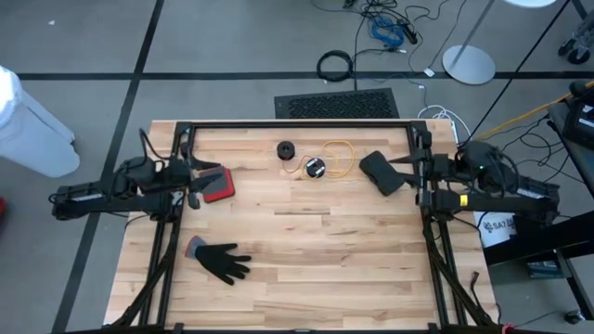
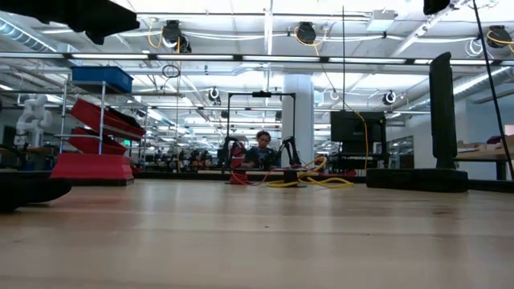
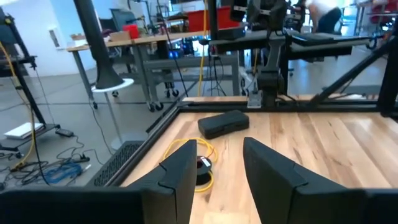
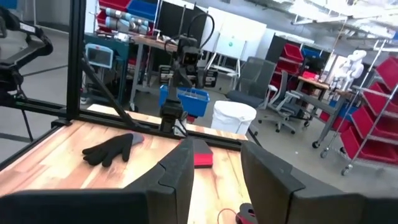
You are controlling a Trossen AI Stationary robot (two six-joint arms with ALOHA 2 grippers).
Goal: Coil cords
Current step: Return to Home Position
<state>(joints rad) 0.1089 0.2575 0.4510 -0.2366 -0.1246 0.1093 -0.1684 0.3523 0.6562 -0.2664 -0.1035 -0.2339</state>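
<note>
Yellow-orange cord (image 1: 337,158) lying loosely looped at far middle of desk (image 1: 306,297), red cord (image 1: 285,149) sitting just beside. Left claw (image 3: 219,152) and right claw (image 4: 216,149) both gaping, carrying nothing. Homing advice: lifting first, then drawing outward, keeping clear of loops.

Pale wood table (image 1: 306,232), planks streaked light and tan, black frame (image 1: 297,124) around it. Far centre, yellow-orange cord (image 1: 337,158), bright, with the red cord (image 1: 286,149) to its left. Red pad (image 1: 220,186) left, black pouch (image 1: 380,173) right, black glove (image 1: 225,263) near left with a grey-and-red cuff
</note>
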